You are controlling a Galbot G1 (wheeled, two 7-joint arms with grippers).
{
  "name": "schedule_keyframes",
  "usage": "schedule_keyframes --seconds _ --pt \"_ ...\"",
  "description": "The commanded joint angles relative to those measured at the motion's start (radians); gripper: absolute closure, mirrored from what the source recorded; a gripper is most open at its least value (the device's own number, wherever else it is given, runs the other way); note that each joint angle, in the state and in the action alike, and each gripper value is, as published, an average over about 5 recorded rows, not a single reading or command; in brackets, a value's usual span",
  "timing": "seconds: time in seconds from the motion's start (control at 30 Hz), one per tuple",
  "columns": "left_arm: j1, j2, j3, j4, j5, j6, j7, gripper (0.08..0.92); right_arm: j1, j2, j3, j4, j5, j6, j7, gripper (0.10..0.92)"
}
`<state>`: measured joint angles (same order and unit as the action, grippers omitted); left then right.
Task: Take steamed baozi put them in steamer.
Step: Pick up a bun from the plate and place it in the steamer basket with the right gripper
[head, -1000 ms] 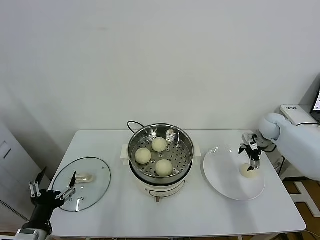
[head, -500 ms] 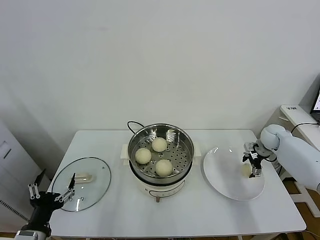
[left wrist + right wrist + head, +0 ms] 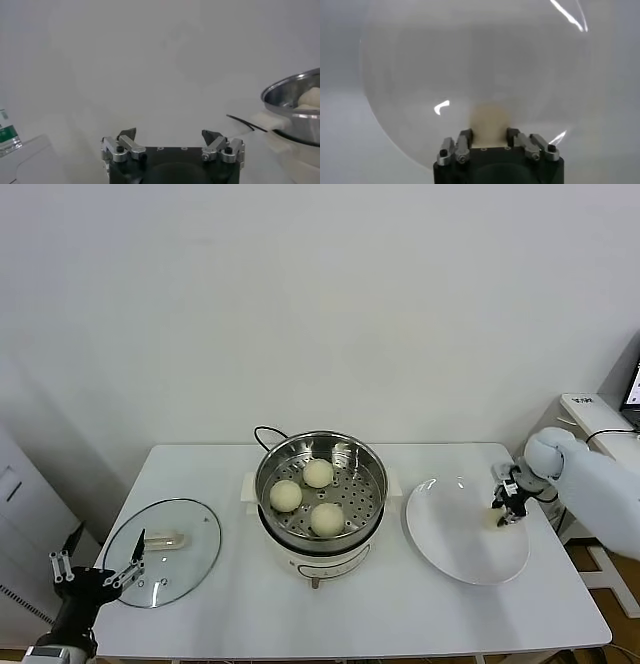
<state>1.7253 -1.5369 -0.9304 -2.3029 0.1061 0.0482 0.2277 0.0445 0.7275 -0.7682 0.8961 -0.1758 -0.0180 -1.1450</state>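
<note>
The steamer stands mid-table on its white base, with three baozi in it. A fourth baozi lies at the right side of the white plate. My right gripper is down at it, with a finger on each side touching it. In the right wrist view the baozi fills the gap between the fingers. My left gripper is open and empty off the table's front left corner. The left wrist view shows this gripper open and the steamer far off.
A round glass lid lies flat on the table's left part, close to my left gripper. A black cord runs behind the steamer. The white table ends just right of the plate. A white device stands at the far right.
My right gripper has come down from above the baozi and is closing round it, shifting slightly right. My left gripper has stayed at the table's corner.
</note>
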Motion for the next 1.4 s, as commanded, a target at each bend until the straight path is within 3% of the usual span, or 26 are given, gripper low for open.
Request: schedule_keyframes --seconds 0.03,0.3,0.4,0.67,0.83,1.03,1.4 --pt "0.000 -0.008 -0.006 0.000 -0.003 -0.004 0.001 0.177 0.515 0.045 -0.511 0.134 0.573 -0.144 0.007 0.671" --pt "-0.003 -0.014 -0.015 0.000 -0.015 -0.010 0.003 0.177 0.814 0.263 -0.696 0.180 0.964 -0.279 0.004 0.677" --pt "-0.003 -0.019 -0.018 0.000 -0.018 -0.013 0.003 0.177 0.836 0.321 -0.705 0.226 1.025 -0.322 0.021 0.677" --pt "-0.001 -0.025 -0.026 0.001 -0.033 -0.016 0.004 0.177 0.788 0.336 -0.715 0.383 1.016 -0.415 0.106 0.677" --pt "-0.006 -0.025 -0.022 0.001 -0.033 -0.014 0.004 0.177 0.712 0.314 -0.732 0.451 0.917 -0.432 0.148 0.677" --pt "-0.004 -0.021 -0.026 0.001 -0.038 -0.013 0.004 0.177 0.624 0.300 -0.730 0.446 0.816 -0.431 0.175 0.673" --pt "-0.001 -0.019 -0.038 0.009 -0.047 -0.016 0.004 0.177 0.565 0.325 -0.716 0.392 0.776 -0.428 0.207 0.662"
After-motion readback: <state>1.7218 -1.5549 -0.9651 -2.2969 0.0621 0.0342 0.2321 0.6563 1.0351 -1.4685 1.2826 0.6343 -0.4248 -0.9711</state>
